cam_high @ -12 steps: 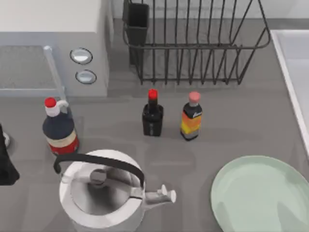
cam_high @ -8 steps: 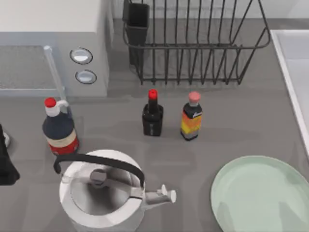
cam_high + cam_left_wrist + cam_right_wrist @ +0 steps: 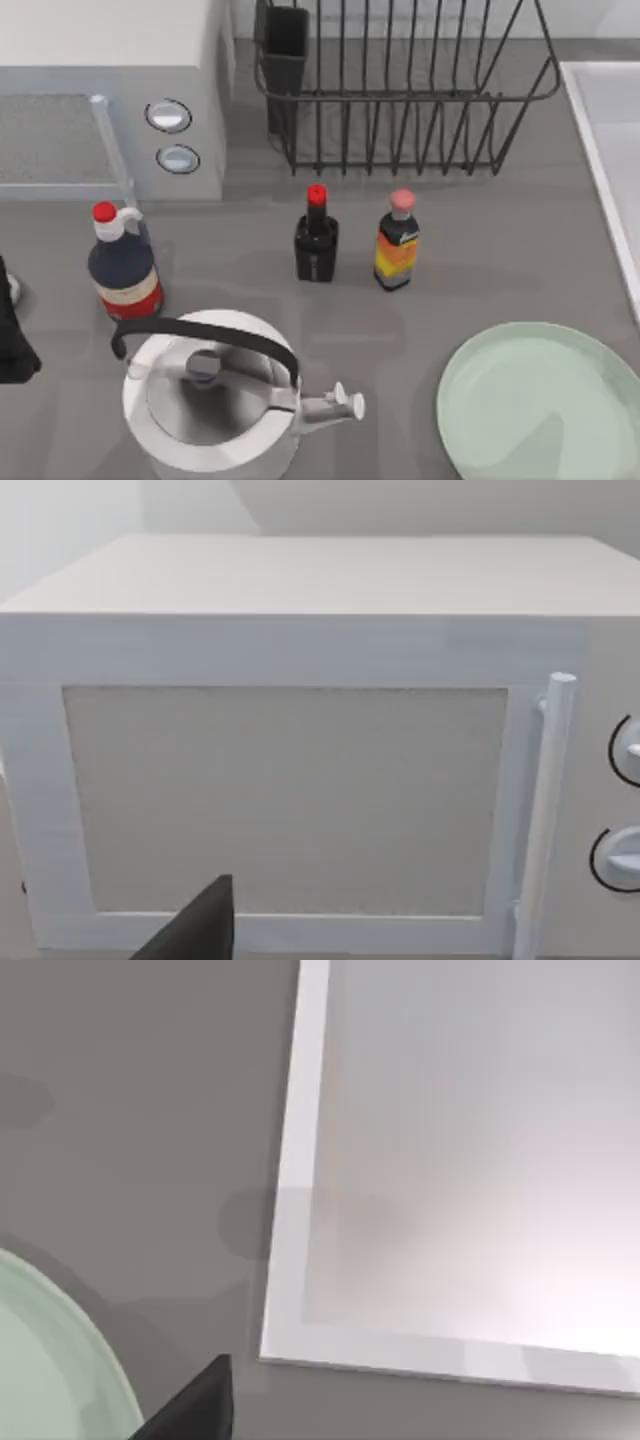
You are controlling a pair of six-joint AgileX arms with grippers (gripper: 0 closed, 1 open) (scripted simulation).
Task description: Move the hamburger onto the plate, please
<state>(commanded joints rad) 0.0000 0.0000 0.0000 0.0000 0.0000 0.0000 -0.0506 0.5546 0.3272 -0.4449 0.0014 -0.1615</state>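
The plate (image 3: 540, 405) lies at the desk's (image 3: 500, 250) front right corner. The left arm (image 3: 12, 335) sits at the left edge; hand state unclear.

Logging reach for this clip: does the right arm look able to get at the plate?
Probably yes. The right gripper hangs by the plate rim, with bare table between, and the bottles stand well off. The left gripper is parked facing the microwave.
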